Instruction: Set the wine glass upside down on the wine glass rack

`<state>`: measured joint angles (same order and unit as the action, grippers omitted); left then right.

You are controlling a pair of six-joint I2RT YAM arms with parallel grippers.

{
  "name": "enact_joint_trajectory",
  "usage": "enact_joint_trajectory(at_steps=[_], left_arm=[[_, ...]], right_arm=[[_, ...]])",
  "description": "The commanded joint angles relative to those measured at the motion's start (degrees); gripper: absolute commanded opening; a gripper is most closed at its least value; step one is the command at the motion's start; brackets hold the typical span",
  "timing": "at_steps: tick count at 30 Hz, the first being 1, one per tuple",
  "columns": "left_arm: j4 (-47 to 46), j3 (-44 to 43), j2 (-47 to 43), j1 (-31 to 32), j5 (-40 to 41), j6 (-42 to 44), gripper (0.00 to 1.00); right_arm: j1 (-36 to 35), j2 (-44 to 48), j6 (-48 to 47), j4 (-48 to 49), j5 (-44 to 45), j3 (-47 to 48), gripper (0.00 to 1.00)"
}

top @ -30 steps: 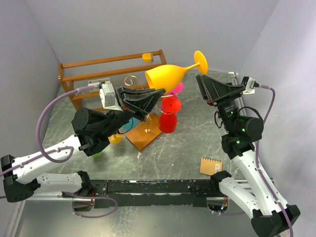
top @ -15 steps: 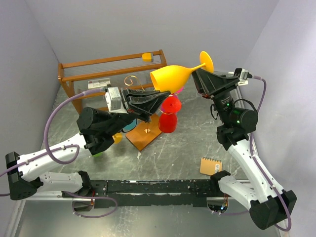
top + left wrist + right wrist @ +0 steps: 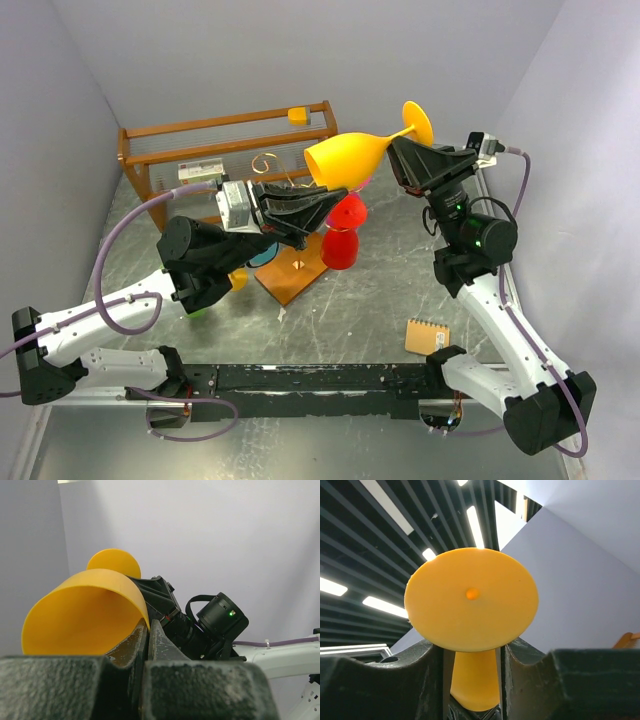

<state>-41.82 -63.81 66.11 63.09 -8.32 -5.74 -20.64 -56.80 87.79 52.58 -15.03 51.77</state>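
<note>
Upper centre of the top view: yellow wine glass [image 3: 345, 158] is held in the air, lying roughly on its side. The bowl mouth faces lower left and the foot points upper right.

Left gripper [image 3: 322, 192]: reaches in from the left, jaws closed on the wall of the bowl at its rim. In the left wrist view the fingertips [image 3: 148, 627] pinch the yellow rim with no gap, one finger inside the bowl and one outside.

Right gripper [image 3: 400, 150]: comes in from the right, at the stem just below the foot. In the right wrist view the round foot [image 3: 471, 597] fills the middle of the frame. The stem drops between the two fingers [image 3: 420, 680], which stand close on either side of it. Thin dark slivers show beside the stem; cannot tell whether the pads press on it.

Wine glass rack [image 3: 288, 275]: sits on the grey table below and left of the glass, wooden base at frame centre, gold curls partly hidden behind the left gripper. The glass hangs above the rack, not touching it.

Also noted:
- A red glass [image 3: 342, 240] is just right of the base.
- A slatted wooden shelf [image 3: 225, 135] is at upper left.
- A small orange notepad [image 3: 427, 336] is at lower right.
</note>
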Motion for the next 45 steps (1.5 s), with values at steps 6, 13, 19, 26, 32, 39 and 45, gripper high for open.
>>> enact_joint_trajectory(at_steps=[6, 13, 19, 26, 32, 39, 45], left_arm=[[2.4, -1.9, 0.6, 0.3, -8.3, 0.3, 0.07], [5.6, -1.8, 1.3, 0.3, -9.1, 0.6, 0.07], [7.5, -1.3, 1.2, 0.3, -9.1, 1.0, 0.07], [9.3, 0.2, -0.8, 0.3, -8.5, 0.5, 0.14], [11.4, 1.3, -4.0, 0.3, -5.7, -1.2, 0.46], [20.6, 2.1, -11.0, 0.3, -3.8, 0.4, 0.71], [29.5, -1.1, -13.5, 0.3, -5.8, -0.1, 0.82]], right_arm=[[-0.1, -0.9, 0.7, 3.5, 0.2, 2.1, 0.33], [-0.1, -0.8, 0.5, 3.7, 0.7, 2.0, 0.32], [-0.1, -1.1, 0.5, 4.6, 0.5, 2.1, 0.22], [-0.2, -0.3, -4.1, 7.1, 0.7, 0.5, 0.00], [-0.1, 2.5, -11.9, 5.5, -2.7, 0.5, 0.00], [-0.1, 8.8, -26.3, -9.2, -9.7, 1.0, 0.00], [-0.1, 13.0, -36.5, -20.8, -17.4, 2.4, 0.00]])
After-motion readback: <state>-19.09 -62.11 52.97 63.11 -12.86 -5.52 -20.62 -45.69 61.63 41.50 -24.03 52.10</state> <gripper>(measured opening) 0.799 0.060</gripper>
